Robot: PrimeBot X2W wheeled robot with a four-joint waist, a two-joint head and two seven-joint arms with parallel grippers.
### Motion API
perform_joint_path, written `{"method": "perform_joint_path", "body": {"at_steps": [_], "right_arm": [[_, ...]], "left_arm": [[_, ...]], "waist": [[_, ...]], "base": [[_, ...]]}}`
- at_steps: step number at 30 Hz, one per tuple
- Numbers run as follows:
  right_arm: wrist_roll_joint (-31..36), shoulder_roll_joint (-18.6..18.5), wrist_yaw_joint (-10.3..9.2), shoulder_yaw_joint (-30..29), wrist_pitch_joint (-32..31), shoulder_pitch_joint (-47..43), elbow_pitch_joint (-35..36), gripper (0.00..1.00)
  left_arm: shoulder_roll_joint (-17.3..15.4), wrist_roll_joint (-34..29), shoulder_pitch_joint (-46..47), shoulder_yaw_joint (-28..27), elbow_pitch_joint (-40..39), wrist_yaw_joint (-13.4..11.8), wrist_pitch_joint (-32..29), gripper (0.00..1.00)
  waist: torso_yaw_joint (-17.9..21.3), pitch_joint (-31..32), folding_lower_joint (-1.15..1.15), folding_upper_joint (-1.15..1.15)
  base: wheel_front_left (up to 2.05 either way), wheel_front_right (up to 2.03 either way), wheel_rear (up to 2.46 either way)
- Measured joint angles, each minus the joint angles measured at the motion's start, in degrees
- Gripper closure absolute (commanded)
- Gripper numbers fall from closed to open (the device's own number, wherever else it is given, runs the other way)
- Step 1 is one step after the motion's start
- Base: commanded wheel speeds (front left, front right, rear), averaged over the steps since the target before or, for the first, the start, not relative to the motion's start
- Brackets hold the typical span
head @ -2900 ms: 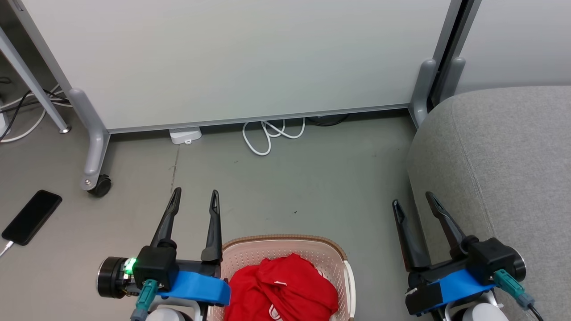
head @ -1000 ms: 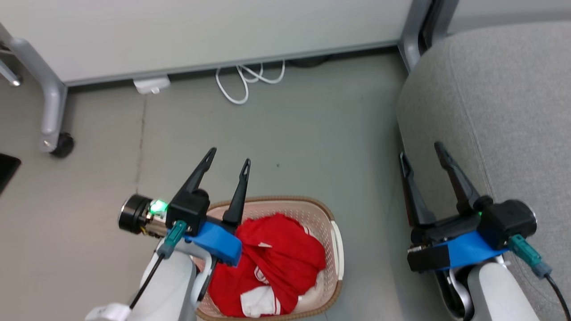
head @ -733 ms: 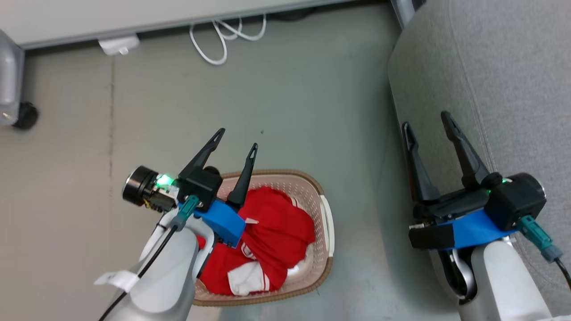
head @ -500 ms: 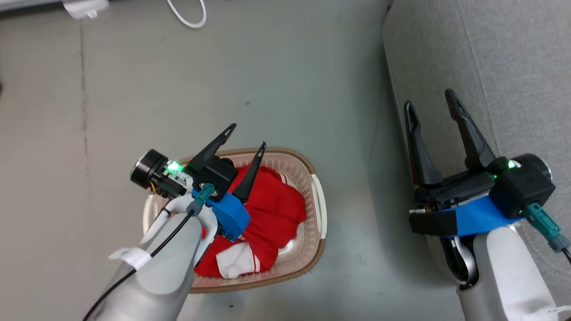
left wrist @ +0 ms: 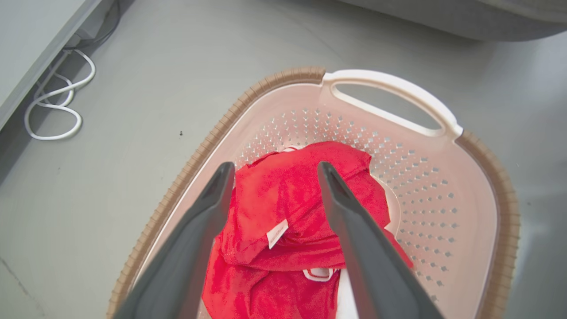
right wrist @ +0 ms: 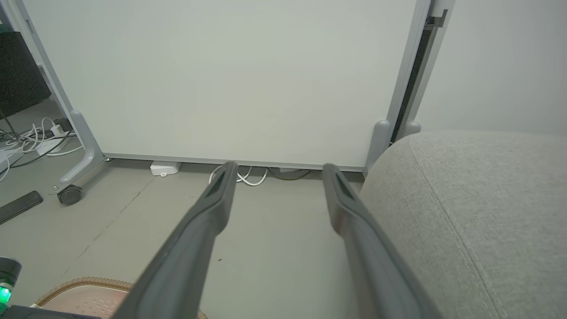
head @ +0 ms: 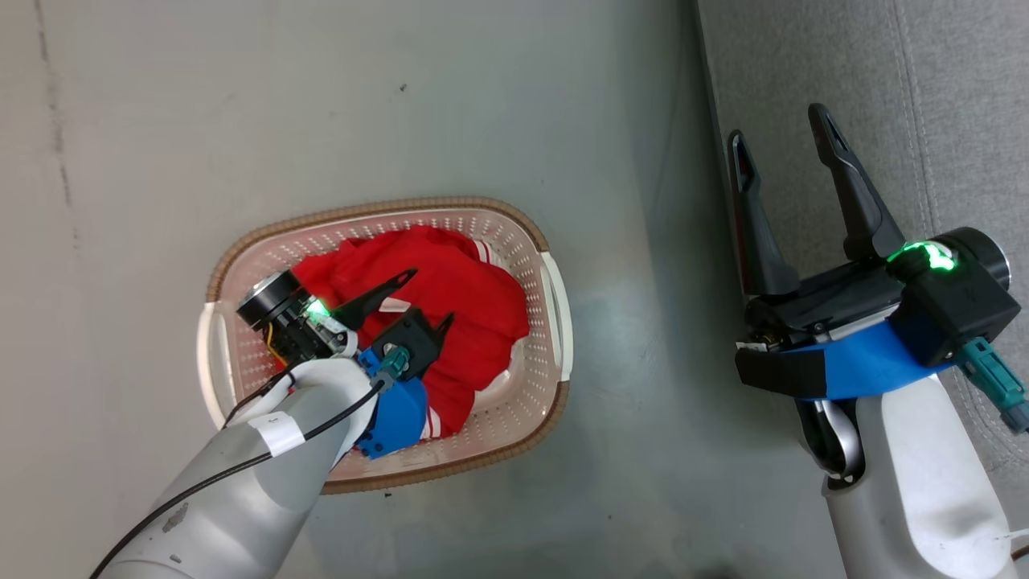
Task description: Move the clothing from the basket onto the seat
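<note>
Crumpled red clothing (head: 450,297) (left wrist: 292,212) with white trim and a white tag lies in the cream basket (head: 555,305) (left wrist: 443,186) on the floor. My left gripper (head: 430,297) (left wrist: 274,170) hangs open just above the heap, a finger on each side of a fold, holding nothing. The grey seat (head: 957,96) (right wrist: 478,204) fills the right side. My right gripper (head: 780,125) (right wrist: 277,167) is open and empty at the seat's left edge, well to the right of the basket.
Grey floor (head: 241,96) surrounds the basket. A white partition on castors (right wrist: 221,75) stands ahead, with white cables (left wrist: 53,106) and a power adapter (right wrist: 165,168) at its foot. A dark phone (right wrist: 20,206) lies on the floor at the left.
The head camera has tilted down, shifting the whole picture. My left gripper has gone from beside the basket's left edge down over the red clothing. The right gripper has moved a little lower, still by the seat.
</note>
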State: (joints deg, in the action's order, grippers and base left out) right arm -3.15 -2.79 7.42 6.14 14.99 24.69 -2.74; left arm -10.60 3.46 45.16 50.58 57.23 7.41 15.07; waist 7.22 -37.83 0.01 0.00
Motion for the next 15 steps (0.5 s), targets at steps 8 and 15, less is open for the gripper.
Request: {"method": "perform_joint_path", "body": {"at_steps": [8,15], "right_arm": [[0.01,0.0,0.0,0.38,0.0,1.27,0.86,0.0],[0.35,0.0,0.0,0.57,0.0,2.85,2.52,0.0]], "left_arm": [[-0.47,2.0,2.89,11.7,9.13,0.01,-0.02,0.0],[-1.19,2.02,6.78,19.3,13.74,0.01,-1.54,0.0]], "waist": [[1.33,-4.3,0.0,0.0],[2.05,-8.55,0.0,0.0]], "base": [[0.0,0.0,0.0],[0.0,0.0,0.0]]}}
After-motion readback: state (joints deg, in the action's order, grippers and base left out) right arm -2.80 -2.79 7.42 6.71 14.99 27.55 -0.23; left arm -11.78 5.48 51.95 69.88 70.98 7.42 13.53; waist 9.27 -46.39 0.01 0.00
